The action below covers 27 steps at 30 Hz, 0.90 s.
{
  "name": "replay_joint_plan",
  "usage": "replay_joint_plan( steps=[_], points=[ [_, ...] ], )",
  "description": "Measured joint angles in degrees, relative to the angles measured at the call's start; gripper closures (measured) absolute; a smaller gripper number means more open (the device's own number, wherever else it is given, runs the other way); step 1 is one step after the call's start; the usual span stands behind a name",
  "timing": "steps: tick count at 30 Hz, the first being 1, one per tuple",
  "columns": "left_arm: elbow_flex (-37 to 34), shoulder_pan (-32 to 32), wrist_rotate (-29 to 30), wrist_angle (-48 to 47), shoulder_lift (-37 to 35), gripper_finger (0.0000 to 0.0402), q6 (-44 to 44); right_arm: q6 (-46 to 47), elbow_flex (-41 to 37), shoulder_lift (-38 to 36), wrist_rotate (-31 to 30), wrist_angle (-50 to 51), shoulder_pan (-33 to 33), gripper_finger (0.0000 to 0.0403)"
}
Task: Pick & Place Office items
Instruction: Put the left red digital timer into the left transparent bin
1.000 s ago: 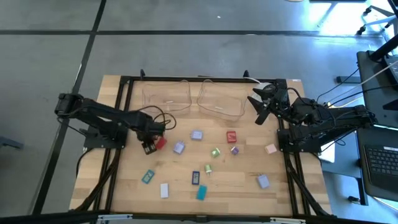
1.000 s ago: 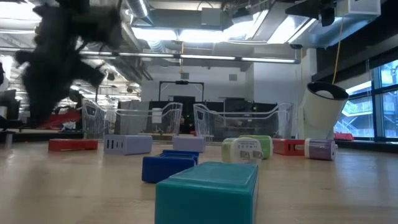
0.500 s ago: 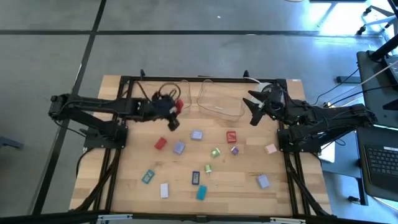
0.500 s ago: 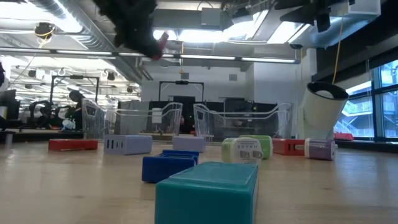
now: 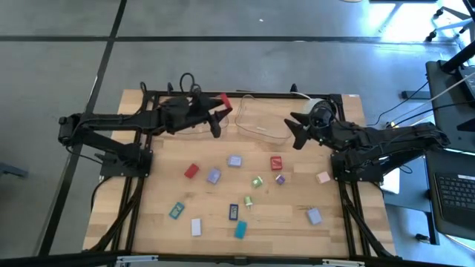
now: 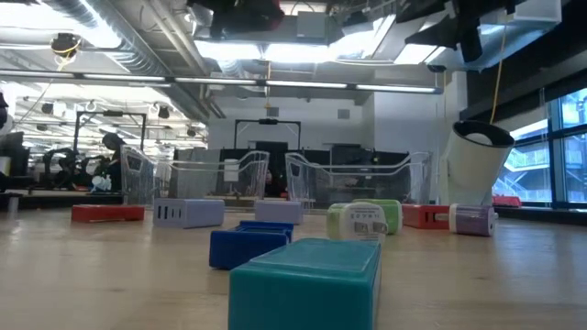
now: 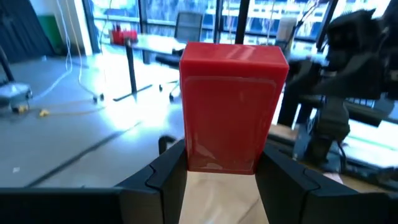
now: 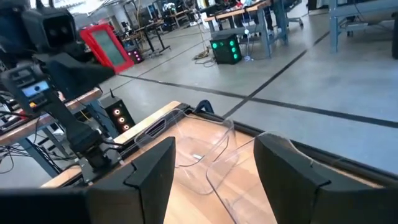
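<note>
My left gripper (image 5: 216, 113) is raised over the left clear tray (image 5: 194, 121) and is shut on a red block (image 7: 231, 102), also visible as the red block (image 5: 222, 101). My right gripper (image 5: 296, 131) hovers open beside the right clear tray (image 5: 264, 121); in its wrist view the right gripper (image 8: 214, 180) holds nothing. Several small pieces lie flat on the wood: a red one (image 5: 191, 171), a lilac one (image 5: 234, 160), a green one (image 5: 257, 182), a pink one (image 5: 322, 177), a teal one (image 5: 240, 230). My left gripper pinches the red block by its near end (image 7: 224, 163), one finger (image 7: 168, 177) on each long side. The fingers come from the table's left, roughly level. The block sticks out past the fingertips, lifted clear above the tray.
A white cup-like cylinder (image 6: 479, 160) stands near the far right corner. A black frame rail (image 5: 245, 95) runs along the table's far edge behind the trays. More pieces, a dark blue one (image 5: 233, 211) and a white one (image 5: 197, 226), sit toward the near edge.
My left gripper has risen from the table beside the loose red piece and swung toward the far edge, carrying the red block up over the left tray. My right gripper has drifted a little toward the table's left.
</note>
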State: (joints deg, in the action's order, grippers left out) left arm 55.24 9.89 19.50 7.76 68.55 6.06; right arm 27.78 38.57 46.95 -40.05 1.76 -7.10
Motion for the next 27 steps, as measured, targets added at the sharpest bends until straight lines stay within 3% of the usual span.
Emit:
replay_joint_plan(
  steps=[5, 10, 12, 20, 27],
  points=[
    [0.0, -0.09, 1.27, 1.69, 0.0, 0.0242, 0.38, 0.28, 0.0, 1.0, 0.02, 0.0, 0.0, 0.0182],
    [0.02, 0.66, 12.04, -3.63, 0.0, 0.024, 8.6, 0.28, 0.0, 2.01, 0.0, -0.02, -0.01, 0.0182],
    [0.02, 1.82, 13.85, -8.71, 0.0, 0.0239, 13.2, -0.33, 0.0, 2.38, 0.01, 0.02, -0.01, 0.0182],
    [0.02, 7.86, 11.15, -36.1, 2.93, 0.0239, 29.45, -2.33, 0.0, 3.83, 0.0, 0.06, 0.01, 0.0182],
    [0.02, 13.39, 8.41, -45.43, 12.35, 0.0238, 29.83, -1.71, -0.04, 3.97, -0.02, -0.04, 0.01, 0.0182]
  ],
)
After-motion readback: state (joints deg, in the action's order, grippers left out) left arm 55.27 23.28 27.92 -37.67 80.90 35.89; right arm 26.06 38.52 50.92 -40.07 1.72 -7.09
